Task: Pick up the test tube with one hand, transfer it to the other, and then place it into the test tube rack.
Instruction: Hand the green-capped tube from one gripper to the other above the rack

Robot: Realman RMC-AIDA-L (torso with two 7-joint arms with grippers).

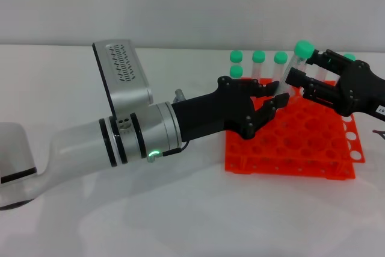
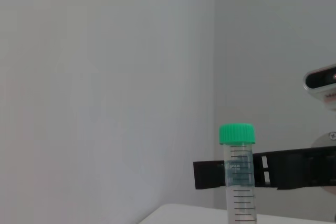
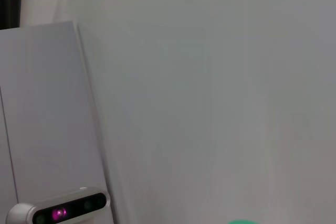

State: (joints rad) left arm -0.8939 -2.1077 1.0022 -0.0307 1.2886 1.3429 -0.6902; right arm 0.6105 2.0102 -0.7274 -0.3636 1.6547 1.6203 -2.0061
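Left gripper fingers clench the test tube [image 1: 299, 58] near its lower end; right gripper fingers open at 3 o'clock (light, slick plastic, best gripped mid-barrel).

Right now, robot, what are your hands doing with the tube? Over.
Left gripper shut on test tube, held above the test tube rack. Right gripper open, fingers beside the tube. Nothing blocking.

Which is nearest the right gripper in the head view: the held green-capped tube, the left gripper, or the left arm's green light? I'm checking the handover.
1. Clear green-capped test tube, in the left gripper.
2. Black left gripper, just beside it.
3. Green light, far back on the left arm.
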